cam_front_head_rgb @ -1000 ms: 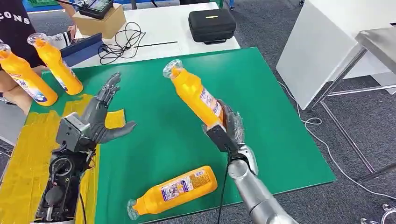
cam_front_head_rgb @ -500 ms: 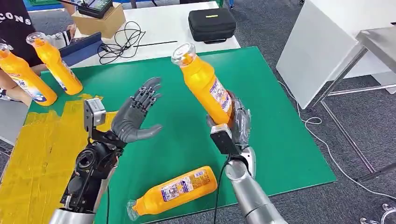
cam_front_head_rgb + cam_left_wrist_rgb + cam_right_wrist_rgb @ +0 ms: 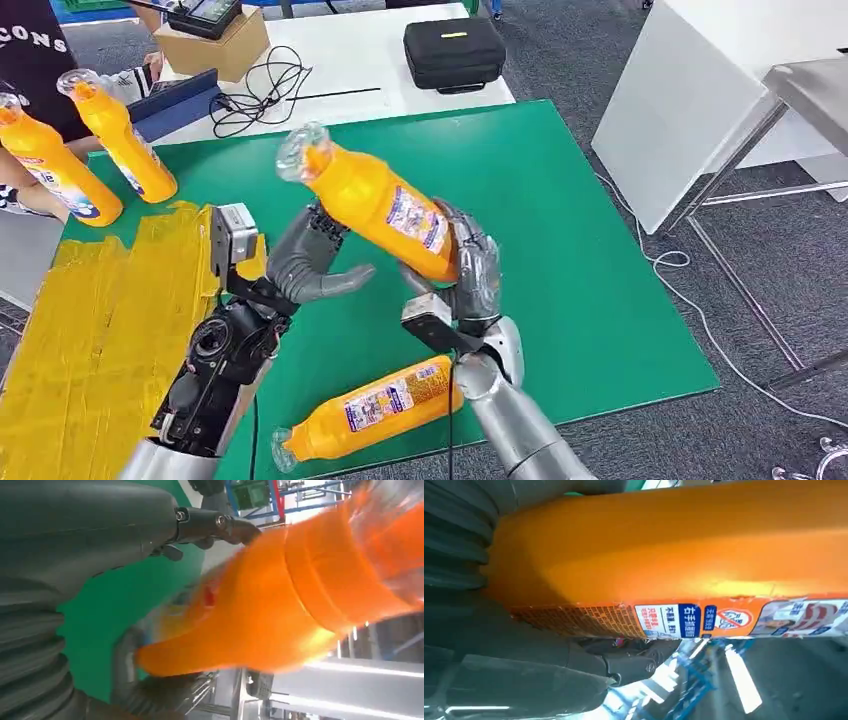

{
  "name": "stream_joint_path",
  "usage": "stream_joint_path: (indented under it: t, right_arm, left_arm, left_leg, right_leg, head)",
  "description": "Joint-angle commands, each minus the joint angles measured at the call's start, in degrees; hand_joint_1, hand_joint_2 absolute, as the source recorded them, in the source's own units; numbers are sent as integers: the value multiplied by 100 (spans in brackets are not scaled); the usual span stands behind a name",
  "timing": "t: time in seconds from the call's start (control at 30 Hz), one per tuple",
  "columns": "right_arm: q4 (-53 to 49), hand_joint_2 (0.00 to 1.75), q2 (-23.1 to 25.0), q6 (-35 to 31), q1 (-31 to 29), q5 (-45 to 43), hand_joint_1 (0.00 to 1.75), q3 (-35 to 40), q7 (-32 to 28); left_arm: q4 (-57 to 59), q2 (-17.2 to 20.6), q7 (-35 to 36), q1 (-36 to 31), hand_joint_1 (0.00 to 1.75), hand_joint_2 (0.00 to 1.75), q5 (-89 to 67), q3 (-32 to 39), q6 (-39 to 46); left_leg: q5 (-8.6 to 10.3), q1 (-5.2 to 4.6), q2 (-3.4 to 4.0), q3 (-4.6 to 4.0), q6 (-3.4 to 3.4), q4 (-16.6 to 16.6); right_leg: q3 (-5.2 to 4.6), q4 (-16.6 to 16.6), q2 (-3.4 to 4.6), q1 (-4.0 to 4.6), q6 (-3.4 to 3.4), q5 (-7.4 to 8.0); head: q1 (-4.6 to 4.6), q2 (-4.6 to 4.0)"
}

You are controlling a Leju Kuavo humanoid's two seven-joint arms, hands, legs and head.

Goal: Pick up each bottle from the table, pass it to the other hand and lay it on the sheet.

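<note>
While the right hand (image 3: 470, 275) grips the base of an orange bottle (image 3: 375, 200) above the green mat (image 3: 560, 220), the bottle tilts with its clear cap toward the left hand (image 3: 305, 262). Left hand's fingers are spread and curled just under the bottle's neck; can't tell if they touch it. A second orange bottle (image 3: 375, 408) lies on its side on the mat near the front edge. Yellow sheet (image 3: 90, 330) sits at the mat's left side. Two more orange bottles (image 3: 85, 150) stand at the far left, next to a person's arm (image 3: 20, 185). Black case (image 3: 453, 52) and cables (image 3: 255, 95) sit on the white table behind.
</note>
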Motion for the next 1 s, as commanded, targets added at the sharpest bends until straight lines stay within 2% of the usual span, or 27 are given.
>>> stream_joint_path:
  t: [0.03,0.23,0.4,0.67,0.83,0.87,0.9,0.93,1.0]
  right_arm:
    - [724,175,-19,192,-427,48,175,991,100]
    - [1404,175,40,428,-638,274,175,1888,196]
    - [2216,175,129,992,-903,337,175,2561,584]
    - [2285,175,138,1114,-949,317,175,2621,632]
    - [2346,175,136,1578,-1004,272,175,2802,828]
    - [2341,175,136,1598,-1005,301,175,2832,870]
    - [2330,175,135,1613,-1003,301,175,2834,888]
    - [2312,175,127,1622,-1000,308,175,2836,905]
    - [2301,175,124,1633,-1010,304,175,2819,917]
  left_arm:
    - [657,178,-28,-417,0,175,264,-258,115]
    - [746,244,-53,-452,0,175,503,-156,182]
    - [796,275,-133,-485,0,175,630,-47,196]
    - [806,280,-139,-495,0,175,650,-33,201]
    - [739,297,-290,-476,0,175,810,88,291]
    - [639,301,-371,-424,14,175,914,162,290]
    - [571,314,-396,-397,154,175,948,191,307]
    - [492,331,-413,-363,175,175,968,205,336]
    - [406,351,-434,-328,175,175,1003,229,368]
  left_leg:
    - [-6,3,8,17,-7,-2]
    - [-13,9,18,27,-13,-1]
    - [-16,12,16,33,-16,-1]
    - [-10,13,-11,25,-14,2]
    - [0,7,-5,4,-10,-1]
    - [-9,12,-5,19,-16,3]
    - [-6,11,-5,14,-15,2]
    - [-4,10,-3,6,-13,1]
    - [-7,12,-7,12,-15,3]
  right_leg:
    - [17,-3,2,4,-5,-5]
    - [28,-3,10,9,-9,-8]
    - [36,-5,6,13,-11,-10]
    - [32,-3,-22,14,-8,-18]
    - [9,-3,-11,7,-5,-6]
    - [26,-1,-16,13,-9,-15]
    - [21,-2,-15,12,-9,-12]
    - [11,-3,-11,10,-7,-9]
    - [18,-1,-18,13,-9,-14]
  head:
    - [2,0]
    - [2,0]
    - [0,0]
    - [2,0]
    - [2,0]
    - [0,0]
    - [2,0]
    - [0,0]
    - [0,0]
